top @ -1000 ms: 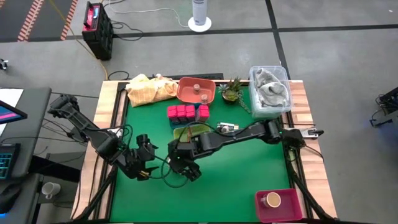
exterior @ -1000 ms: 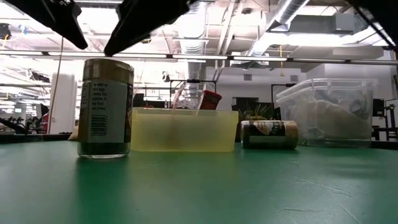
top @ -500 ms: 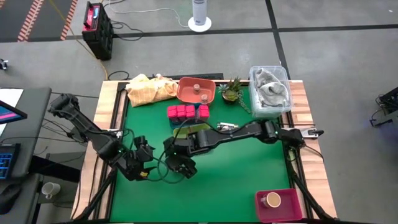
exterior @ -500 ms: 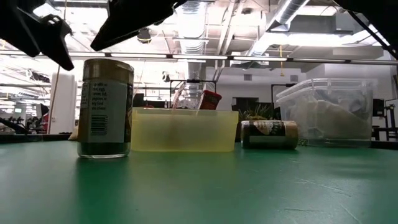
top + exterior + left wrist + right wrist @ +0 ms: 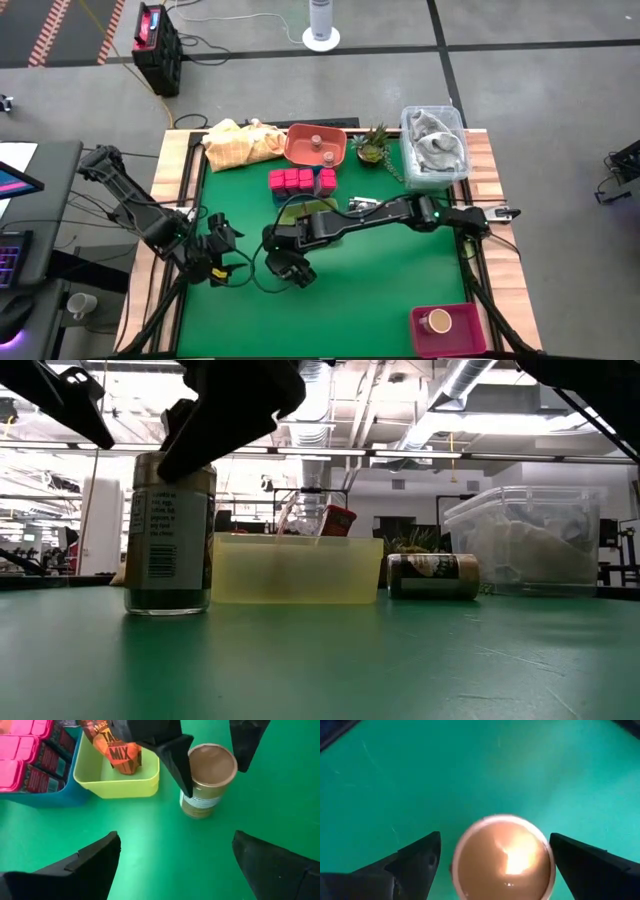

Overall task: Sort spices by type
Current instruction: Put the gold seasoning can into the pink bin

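The right hand (image 5: pixel 284 268) is hovering wide open directly above the upright spice jar (image 5: pixel 207 780) on the green bench (image 5: pixel 380 270), evidently lining up to grip it, while the open left hand (image 5: pixel 222 262) is waiting beside it.

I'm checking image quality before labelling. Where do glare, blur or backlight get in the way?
Right wrist view: a bright glare spot sits on the soft, blurred jar lid. Low view: ceiling lights backlight the right gripper into a silhouette above the jar. Left wrist view: its own fingers are dark and featureless. High view: evenly lit.
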Controlling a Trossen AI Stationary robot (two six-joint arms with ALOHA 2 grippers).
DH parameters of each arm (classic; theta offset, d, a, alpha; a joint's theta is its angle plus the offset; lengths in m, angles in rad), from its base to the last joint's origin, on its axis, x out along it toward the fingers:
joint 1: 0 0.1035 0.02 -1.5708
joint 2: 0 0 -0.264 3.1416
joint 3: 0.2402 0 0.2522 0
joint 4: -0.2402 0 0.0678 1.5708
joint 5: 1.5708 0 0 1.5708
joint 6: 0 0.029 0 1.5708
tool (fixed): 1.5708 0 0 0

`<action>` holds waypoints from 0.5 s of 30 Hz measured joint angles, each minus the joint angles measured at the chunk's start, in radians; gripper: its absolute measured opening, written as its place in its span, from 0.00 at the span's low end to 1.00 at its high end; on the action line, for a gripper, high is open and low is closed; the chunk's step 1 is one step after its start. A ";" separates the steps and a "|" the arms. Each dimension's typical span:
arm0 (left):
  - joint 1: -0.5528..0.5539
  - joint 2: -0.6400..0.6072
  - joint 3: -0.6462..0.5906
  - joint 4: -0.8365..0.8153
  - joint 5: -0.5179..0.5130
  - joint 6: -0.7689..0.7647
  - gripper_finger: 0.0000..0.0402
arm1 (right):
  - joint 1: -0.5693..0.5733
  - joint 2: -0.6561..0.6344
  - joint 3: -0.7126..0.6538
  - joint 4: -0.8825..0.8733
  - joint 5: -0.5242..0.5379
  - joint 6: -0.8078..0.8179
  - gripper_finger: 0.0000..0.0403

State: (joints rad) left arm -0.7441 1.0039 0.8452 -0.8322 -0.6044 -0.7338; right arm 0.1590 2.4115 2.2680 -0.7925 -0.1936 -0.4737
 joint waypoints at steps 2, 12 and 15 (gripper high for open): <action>0.000 -0.002 0.000 -0.003 -0.004 0.002 0.91 | -0.005 0.000 -0.001 -0.017 0.000 0.002 0.99; 0.000 -0.002 0.000 -0.018 -0.027 -0.010 0.91 | -0.004 0.000 -0.002 -0.036 0.001 -0.003 0.83; 0.000 -0.002 0.000 -0.017 -0.028 -0.021 0.91 | -0.004 -0.001 -0.013 -0.028 0.001 0.002 0.76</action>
State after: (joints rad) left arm -0.7441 1.0023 0.8452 -0.8494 -0.6323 -0.7546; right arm 0.1547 2.4100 2.2551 -0.8204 -0.1930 -0.4714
